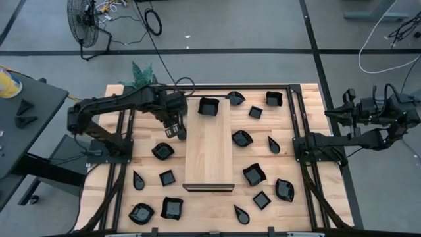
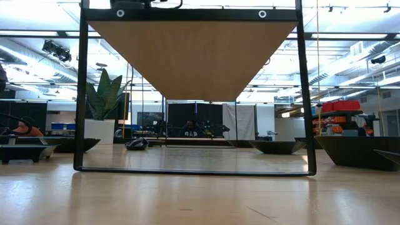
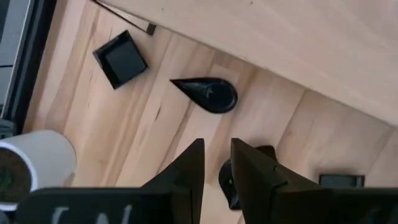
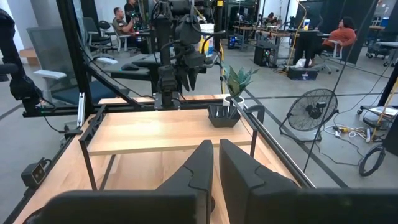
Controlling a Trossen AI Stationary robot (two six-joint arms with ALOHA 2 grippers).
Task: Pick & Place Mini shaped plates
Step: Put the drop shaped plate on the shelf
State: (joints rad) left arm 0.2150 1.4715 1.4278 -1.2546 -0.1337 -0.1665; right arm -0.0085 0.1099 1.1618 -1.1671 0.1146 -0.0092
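Observation:
Many mini shaped plates, small glossy black dishes, lie scattered on the table around a long pale wooden board point(image 1: 209, 148). One square dish point(image 1: 208, 106) sits at the board's far end. My left gripper point(image 1: 177, 130) hangs above the table just left of the board, pointing steeply down. Its fingers point(image 3: 194, 163) stand a little apart with nothing between them. Below it lie a teardrop dish point(image 3: 208, 94), a square dish point(image 3: 121, 58) and another dish point(image 3: 225, 182), half hidden by one finger. My right gripper point(image 4: 216, 149) waits shut at the table's right edge.
A white pot point(image 3: 31, 168) with a green plant point(image 1: 139, 74) stands at the far left corner, close to my left arm. The board rests raised on a black frame point(image 2: 81, 94). Black rails run along the table's left and right sides. People sit in the room beyond.

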